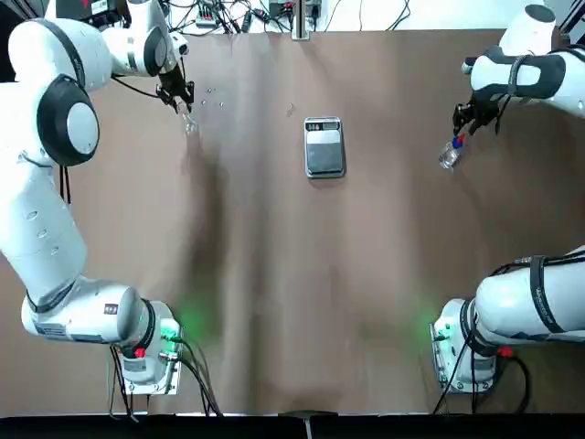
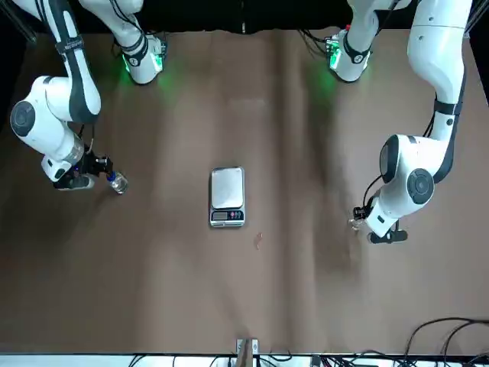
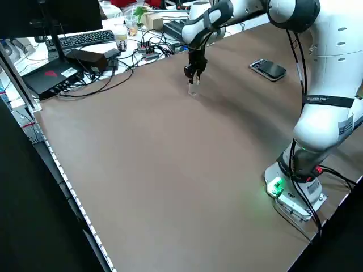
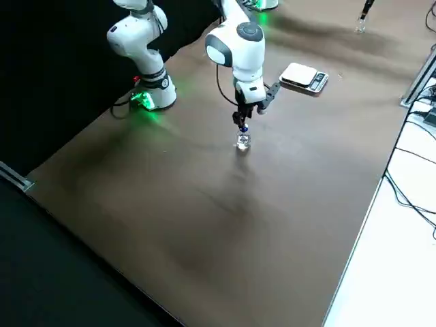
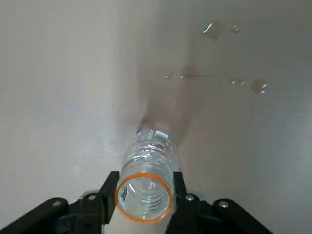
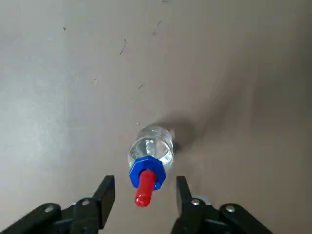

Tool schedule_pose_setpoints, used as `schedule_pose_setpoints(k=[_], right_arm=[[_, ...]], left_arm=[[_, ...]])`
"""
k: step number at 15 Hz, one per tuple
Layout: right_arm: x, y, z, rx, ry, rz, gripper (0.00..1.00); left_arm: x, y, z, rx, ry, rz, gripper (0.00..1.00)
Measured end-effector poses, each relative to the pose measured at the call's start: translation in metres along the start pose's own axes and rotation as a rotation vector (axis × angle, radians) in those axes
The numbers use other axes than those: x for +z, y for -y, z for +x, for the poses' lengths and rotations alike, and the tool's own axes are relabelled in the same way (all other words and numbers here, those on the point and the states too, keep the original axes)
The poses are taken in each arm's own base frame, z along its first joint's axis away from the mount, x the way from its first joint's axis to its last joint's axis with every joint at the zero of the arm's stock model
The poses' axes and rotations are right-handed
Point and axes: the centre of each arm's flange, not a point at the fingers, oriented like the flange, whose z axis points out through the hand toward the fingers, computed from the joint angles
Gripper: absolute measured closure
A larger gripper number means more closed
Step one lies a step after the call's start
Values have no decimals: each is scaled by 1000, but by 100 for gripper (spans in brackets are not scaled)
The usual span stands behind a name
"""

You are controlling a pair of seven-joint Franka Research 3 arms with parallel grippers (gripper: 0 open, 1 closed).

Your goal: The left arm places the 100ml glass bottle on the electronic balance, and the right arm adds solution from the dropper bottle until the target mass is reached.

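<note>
Front view: nearest, the left arm's jaws [image 5: 146,176] are clamped on the neck of the 100ml glass bottle [image 5: 151,151]. Farther back, the electronic balance [image 2: 228,197] lies on the surface [image 2: 191,290]. Beyond, the right arm's jaws [image 6: 146,180] stand apart, the red-topped dropper bottle [image 6: 152,146] between them.

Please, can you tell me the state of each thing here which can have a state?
Left tool: closed on the glass bottle
Glass bottle: uncapped, mouth open
Right tool: open around the dropper bottle
Dropper bottle: dropper top on
Electronic balance: flat, pan bare; on or off, cannot tell
Base lights: lit green
</note>
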Motion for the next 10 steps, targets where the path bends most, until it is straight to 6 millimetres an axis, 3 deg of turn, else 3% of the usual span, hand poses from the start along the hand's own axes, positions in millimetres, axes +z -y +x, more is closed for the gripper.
schedule_pose_setpoints(k=[5, 10], right_arm=[[4, 0, 0, 0, 8, 1, 44], [8, 0, 0, 0, 15, 2, 52]], left_arm=[[-29, -46, 0, 89, -51, -38, 52], [-58, -133, -14, 143, -86, -79, 52]])
